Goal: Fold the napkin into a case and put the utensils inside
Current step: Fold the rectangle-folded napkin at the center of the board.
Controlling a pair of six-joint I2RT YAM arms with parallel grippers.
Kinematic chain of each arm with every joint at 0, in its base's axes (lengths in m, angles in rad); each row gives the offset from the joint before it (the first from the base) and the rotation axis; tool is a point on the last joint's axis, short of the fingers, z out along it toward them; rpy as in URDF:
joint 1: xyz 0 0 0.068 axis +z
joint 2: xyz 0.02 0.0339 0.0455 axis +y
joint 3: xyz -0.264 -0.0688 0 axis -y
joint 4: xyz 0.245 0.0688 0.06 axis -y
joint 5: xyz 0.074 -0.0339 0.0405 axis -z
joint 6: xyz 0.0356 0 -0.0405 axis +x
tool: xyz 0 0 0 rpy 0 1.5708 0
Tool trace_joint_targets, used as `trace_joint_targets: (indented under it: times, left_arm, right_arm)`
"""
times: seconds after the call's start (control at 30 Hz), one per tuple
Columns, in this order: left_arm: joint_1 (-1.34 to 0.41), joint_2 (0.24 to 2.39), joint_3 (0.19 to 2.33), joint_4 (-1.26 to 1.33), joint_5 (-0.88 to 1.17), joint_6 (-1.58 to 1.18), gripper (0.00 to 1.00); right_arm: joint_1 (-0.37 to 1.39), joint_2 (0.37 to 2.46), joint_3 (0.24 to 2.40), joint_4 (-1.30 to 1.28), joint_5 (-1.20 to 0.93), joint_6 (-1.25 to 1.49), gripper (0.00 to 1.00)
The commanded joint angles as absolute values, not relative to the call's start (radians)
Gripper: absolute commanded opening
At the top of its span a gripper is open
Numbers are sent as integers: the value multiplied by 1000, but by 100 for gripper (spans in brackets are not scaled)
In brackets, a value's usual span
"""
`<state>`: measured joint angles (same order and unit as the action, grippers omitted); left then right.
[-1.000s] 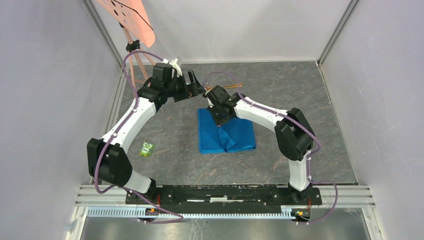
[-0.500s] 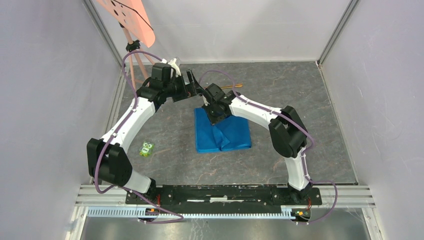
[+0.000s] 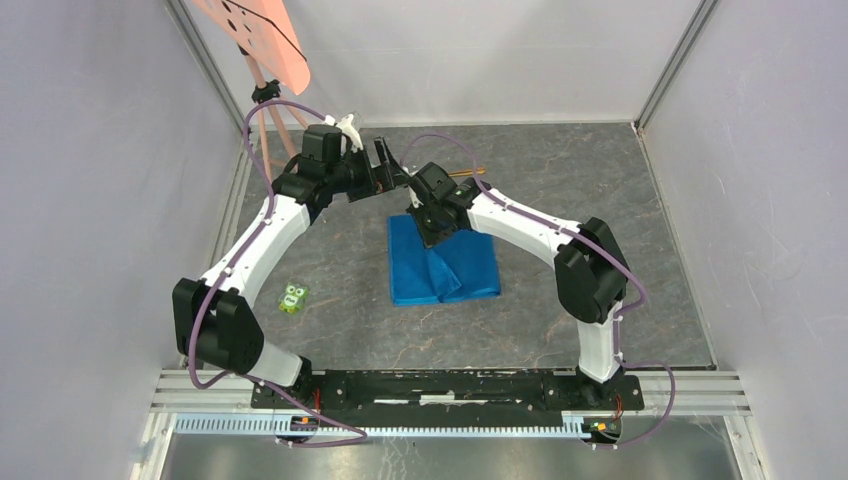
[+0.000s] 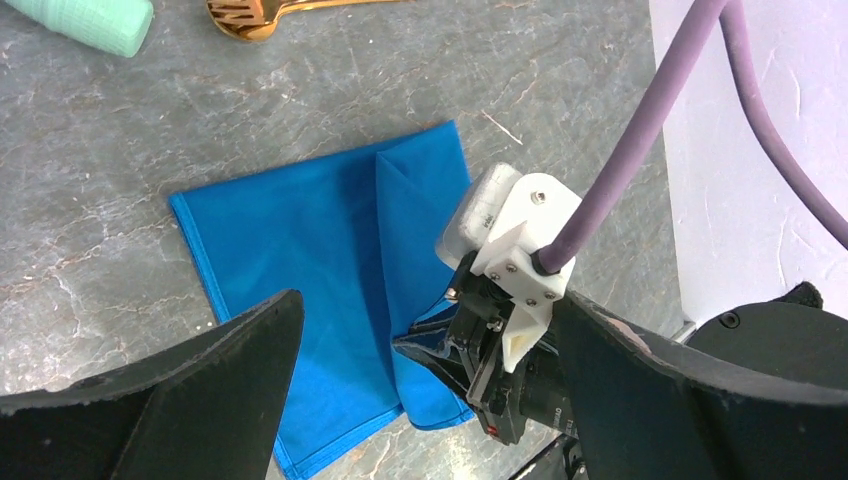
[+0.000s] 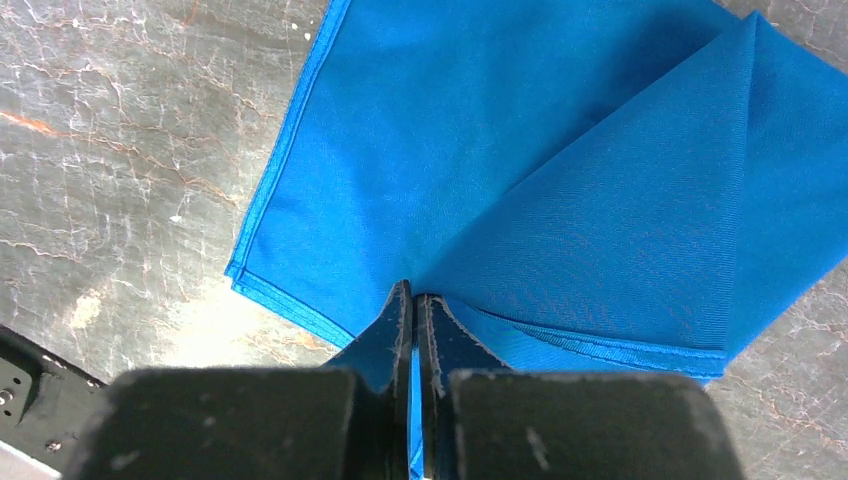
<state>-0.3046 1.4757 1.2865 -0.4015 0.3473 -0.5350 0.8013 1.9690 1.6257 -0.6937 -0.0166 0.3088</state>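
Now: my right gripper (image 5: 413, 310) clamped on napkin (image 3: 445, 268) far edge, cloth trailing toward 6 o'clock, centre crease running 12-to-6. My left gripper (image 4: 425, 310) spread wide, empty, hovering at 10 o'clock. Beyond, utensils (image 4: 262, 14) at 1 o'clock; right arm nearer.

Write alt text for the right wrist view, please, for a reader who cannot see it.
The right fingers, shut together at the bottom centre, pinch the near edge of a bright blue napkin. The napkin lies partly folded on a grey marbled table, a triangular flap laid over it on the picture's right.
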Motion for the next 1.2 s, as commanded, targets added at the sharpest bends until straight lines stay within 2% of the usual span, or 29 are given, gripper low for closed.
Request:
trace_joint_targets:
  times: [0.0, 0.3, 0.47, 0.63, 0.87, 1.17]
  left_arm:
    - [-303, 1448, 1296, -378, 358, -502, 100]
    - [-304, 1437, 1295, -390, 322, -493, 100]
    - [-325, 1364, 1271, -429, 116, -505, 100]
    - [-325, 1263, 1159, -369, 48, -548, 100]
    - [-322, 1187, 1076, -345, 8, -531, 100]
    - [-321, 1177, 1075, -345, 7, -501, 100]
  right_arm:
    - [808, 1912, 1628, -673, -15, 321, 1]
    - [808, 1962, 1630, -608, -63, 339, 0]
    - [806, 1997, 1628, -584, -94, 345, 1]
    - [796, 1993, 1596, -555, -107, 350, 1]
    - [781, 1988, 1558, -504, -151, 372, 1]
    - [781, 2022, 1585, -487, -156, 392, 0]
